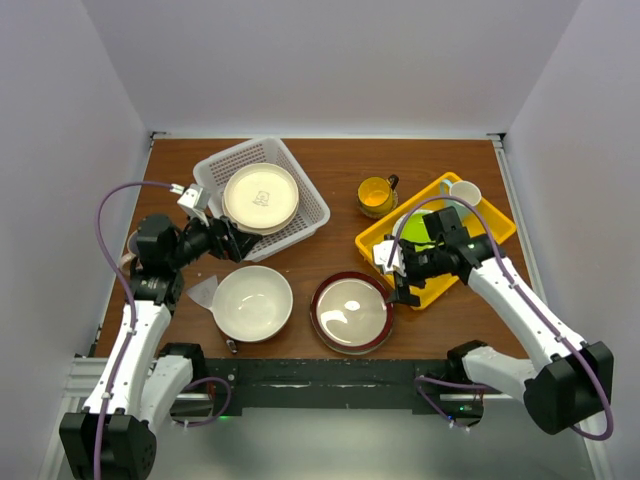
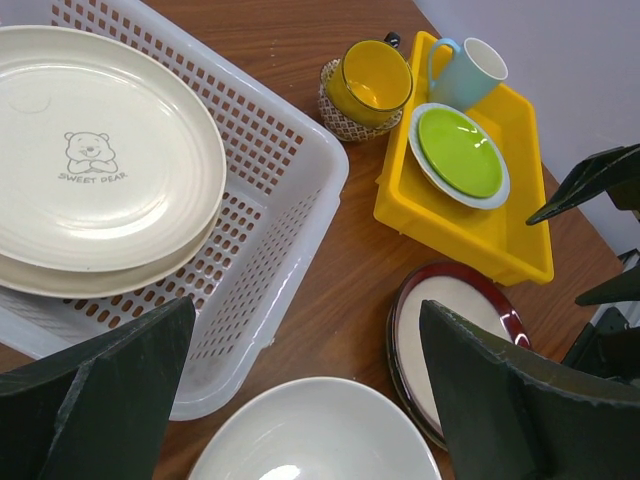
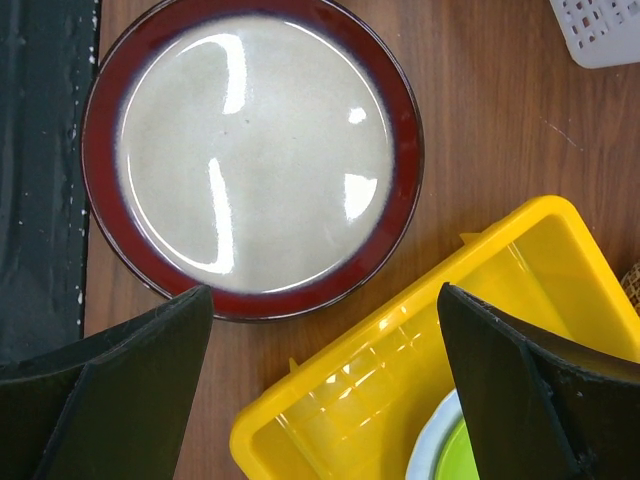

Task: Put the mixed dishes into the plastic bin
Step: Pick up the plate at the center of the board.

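Note:
The white plastic bin stands at the back left with cream plates stacked in it; the bin and the plates also show in the left wrist view. The large cream bowl and the dark red-rimmed bowl sit near the front edge. The yellow mug stands on a woven coaster. My left gripper is open and empty, between the bin and the cream bowl. My right gripper is open and empty, over the gap between the red-rimmed bowl and the yellow tray.
The flat yellow tray at the right holds a lime-green white-rimmed plate and a pale blue cup with a white inside. White walls close in on three sides. A dark strip runs along the near table edge.

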Controlling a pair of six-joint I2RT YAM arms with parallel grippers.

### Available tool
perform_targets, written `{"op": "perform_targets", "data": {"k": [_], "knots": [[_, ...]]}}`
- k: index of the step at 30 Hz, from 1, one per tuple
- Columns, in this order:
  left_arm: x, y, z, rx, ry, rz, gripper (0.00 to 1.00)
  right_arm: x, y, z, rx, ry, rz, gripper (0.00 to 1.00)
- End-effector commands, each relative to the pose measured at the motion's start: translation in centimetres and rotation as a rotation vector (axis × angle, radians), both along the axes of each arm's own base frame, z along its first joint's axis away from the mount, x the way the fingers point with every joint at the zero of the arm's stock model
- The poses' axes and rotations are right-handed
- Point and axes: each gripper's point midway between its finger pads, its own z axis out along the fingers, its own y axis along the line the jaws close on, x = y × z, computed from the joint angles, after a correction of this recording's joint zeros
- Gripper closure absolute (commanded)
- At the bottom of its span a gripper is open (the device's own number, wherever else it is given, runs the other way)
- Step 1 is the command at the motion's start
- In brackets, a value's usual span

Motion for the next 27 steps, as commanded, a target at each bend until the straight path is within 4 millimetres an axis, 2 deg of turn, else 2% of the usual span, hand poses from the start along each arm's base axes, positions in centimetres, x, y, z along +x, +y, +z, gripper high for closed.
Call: {"op": "perform_targets", "data": {"k": [1,7,12,21,23,25,26,27], "knots": [[0.1,-0.2,1.7,0.007,-0.082,-0.027,0.0,0.9,0.1,1.2,0.0,-0.074,0.012,0.02],[0.2,-0.2,1.4,0.004,-0.072,-0.029,0.0,1.3,-0.2,1.4,-0.02,-0.1,-0.002,0.02],[0.3,-0.2,1.2,0.006,-0.064,-0.026,0.0,2.3,0.5,1.3,-0.065,-0.136,0.052,0.02],[0.5,-0.1,1.1,0.01,-0.063,-0.021,0.0,2.2,3.9,-0.8,-0.07,-0.155,0.186,0.04],[0.5,-0.1,1.1,0.009,-0.062,-0.022,0.0,2.7,4.8,-1.7,-0.066,-0.127,0.199,0.05],[0.5,-0.1,1.1,0.009,-0.062,-0.021,0.0,3.7,5.9,-1.3,-0.046,-0.13,0.195,0.09],[0.5,-0.1,1.1,0.009,-0.062,-0.021,0.0,3.9,6.4,-2.2,-0.053,-0.083,0.183,0.1],[0.5,-0.1,1.1,0.01,-0.063,-0.021,0.0,4.5,7.0,-1.8,-0.042,-0.087,0.182,0.13]]}}
